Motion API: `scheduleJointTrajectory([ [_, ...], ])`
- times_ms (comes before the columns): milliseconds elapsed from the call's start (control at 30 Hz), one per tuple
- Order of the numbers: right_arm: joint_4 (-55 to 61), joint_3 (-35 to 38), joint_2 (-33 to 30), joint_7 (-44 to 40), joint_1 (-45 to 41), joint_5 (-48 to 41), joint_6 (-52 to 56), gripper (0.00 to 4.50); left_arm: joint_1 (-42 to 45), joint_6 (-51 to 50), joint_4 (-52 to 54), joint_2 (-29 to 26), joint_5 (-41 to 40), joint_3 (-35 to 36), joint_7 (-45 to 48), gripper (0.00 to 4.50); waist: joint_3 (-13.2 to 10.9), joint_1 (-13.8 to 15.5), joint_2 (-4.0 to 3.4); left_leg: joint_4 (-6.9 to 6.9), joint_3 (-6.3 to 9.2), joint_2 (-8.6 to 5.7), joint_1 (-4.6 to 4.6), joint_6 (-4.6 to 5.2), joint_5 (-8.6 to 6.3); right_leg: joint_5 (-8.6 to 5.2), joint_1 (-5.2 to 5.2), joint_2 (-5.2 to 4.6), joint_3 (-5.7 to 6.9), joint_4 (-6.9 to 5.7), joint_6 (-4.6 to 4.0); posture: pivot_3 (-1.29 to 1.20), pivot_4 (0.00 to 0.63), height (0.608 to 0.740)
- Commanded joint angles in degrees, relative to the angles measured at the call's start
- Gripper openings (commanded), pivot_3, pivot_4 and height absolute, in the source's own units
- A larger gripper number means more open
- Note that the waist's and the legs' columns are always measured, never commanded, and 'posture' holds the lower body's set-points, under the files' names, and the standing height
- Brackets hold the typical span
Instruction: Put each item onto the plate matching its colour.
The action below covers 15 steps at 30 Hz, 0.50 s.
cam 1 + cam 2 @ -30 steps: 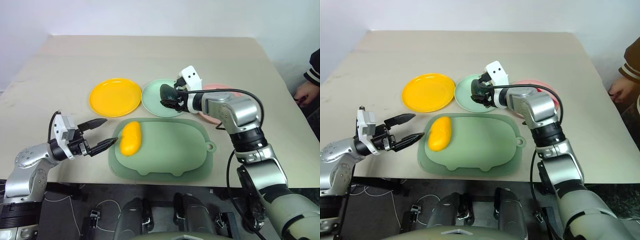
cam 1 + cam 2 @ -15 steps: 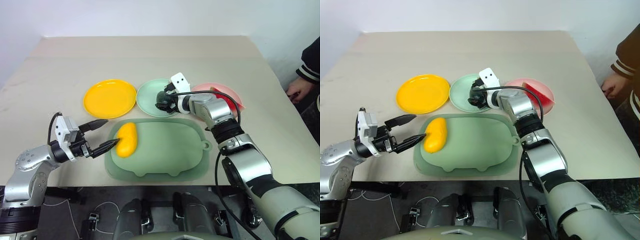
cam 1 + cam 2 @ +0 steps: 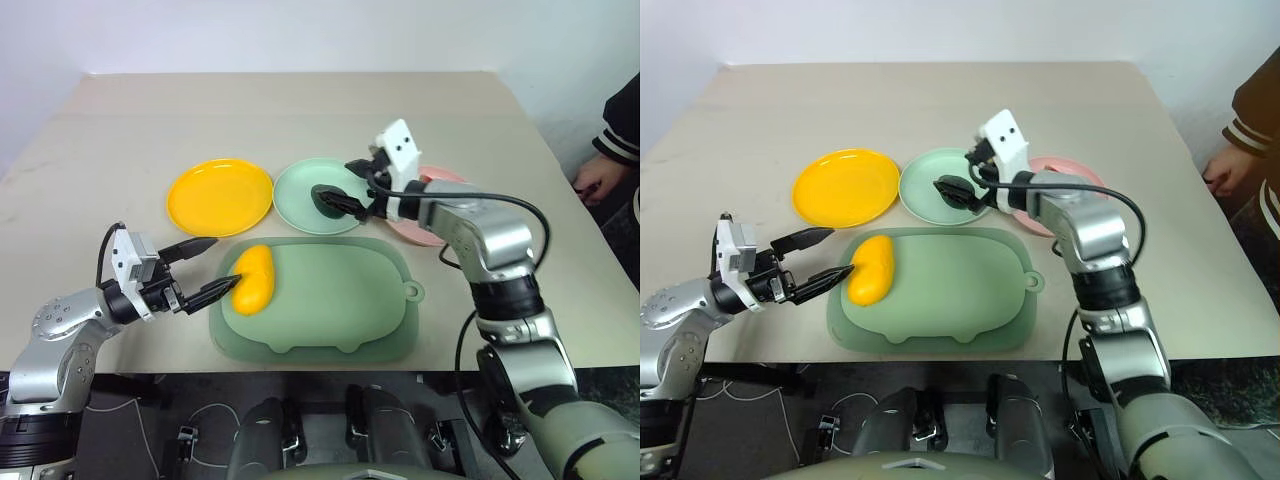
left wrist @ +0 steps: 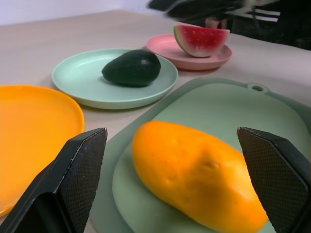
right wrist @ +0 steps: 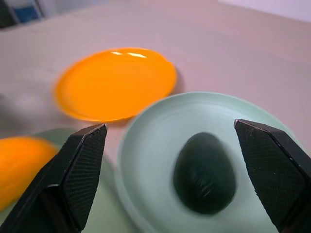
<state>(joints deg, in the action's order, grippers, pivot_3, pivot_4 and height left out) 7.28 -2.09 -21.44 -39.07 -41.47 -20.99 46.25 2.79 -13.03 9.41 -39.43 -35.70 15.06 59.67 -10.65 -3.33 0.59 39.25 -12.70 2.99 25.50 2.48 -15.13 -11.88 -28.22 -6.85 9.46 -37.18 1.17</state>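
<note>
The dark green avocado (image 5: pixel 204 172) lies on the mint green plate (image 3: pixel 300 190). My right gripper (image 3: pixel 350 185) hovers open just above and to the right of it, holding nothing. The yellow mango (image 3: pixel 253 279) rests at the left end of the dull-green tray (image 3: pixel 330 300). My left gripper (image 3: pixel 222 262) stands open just left of the mango, its lower fingertip almost at the fruit. The yellow plate (image 3: pixel 220 196) is bare. In the left wrist view the red watermelon wedge (image 4: pixel 201 40) sits on the pink plate (image 4: pixel 165 46). My right arm covers most of that plate in the head views.
The three plates stand in a row behind the tray on a beige table (image 3: pixel 300 110). A person's hand and dark sleeve (image 3: pixel 600 175) rest at the table's right edge. Bare tabletop lies beyond the plates and left of the yellow plate.
My right gripper set the avocado down on the mint green plate, opened, and drew back and up from it. The left gripper has stayed by the mango.
</note>
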Motion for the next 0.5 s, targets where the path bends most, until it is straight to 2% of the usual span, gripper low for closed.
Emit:
scheduleJointTrajectory([
  [33,10.8,3.4,-1.6,-0.5,3.3,-4.8,1.7,4.45,-0.5,-0.5,2.9,-0.1,-1.4,1.8,-0.6,4.5,0.0,0.0,0.0,0.0,0.0,0.0,0.0,0.0,0.0,0.0,0.0,0.0,0.0,0.0,0.0,0.0,0.15,0.696],
  [100,15.1,5.7,-0.1,0.0,7.4,-6.6,-3.1,4.45,-0.9,-1.0,3.6,0.0,-1.5,1.9,-1.1,4.5,0.0,0.1,0.01,0.0,0.0,0.01,-0.03,0.0,0.0,0.0,0.0,0.01,0.0,0.0,-0.01,0.0,0.15,0.696],
  [267,20.8,8.4,0.3,0.5,15.2,-13.1,-1.2,4.45,-2.2,-1.3,4.7,0.1,-1.9,2.6,-1.8,4.5,0.0,0.8,0.01,0.0,0.01,0.01,-0.04,-0.01,0.0,0.0,0.04,0.03,0.0,0.02,-0.01,0.0,0.15,0.696],
  [367,22.8,7.8,-0.5,0.1,20.4,-13.3,-3.4,4.45,-2.7,-1.8,6.1,0.3,-2.0,2.5,-3.1,4.5,0.0,1.1,0.02,0.02,0.02,0.0,-0.07,-0.01,0.0,-0.01,0.12,0.0,0.0,0.08,-0.02,0.0,0.15,0.696],
  [500,22.6,3.6,-2.3,-1.1,24.4,-9.0,-8.9,4.45,-3.1,-2.8,7.7,0.5,-2.2,2.5,-4.8,4.5,0.0,1.2,0.02,0.02,0.05,-0.02,-0.07,0.0,0.0,-0.02,0.17,-0.01,0.01,0.18,-0.03,0.0,0.15,0.696],
])
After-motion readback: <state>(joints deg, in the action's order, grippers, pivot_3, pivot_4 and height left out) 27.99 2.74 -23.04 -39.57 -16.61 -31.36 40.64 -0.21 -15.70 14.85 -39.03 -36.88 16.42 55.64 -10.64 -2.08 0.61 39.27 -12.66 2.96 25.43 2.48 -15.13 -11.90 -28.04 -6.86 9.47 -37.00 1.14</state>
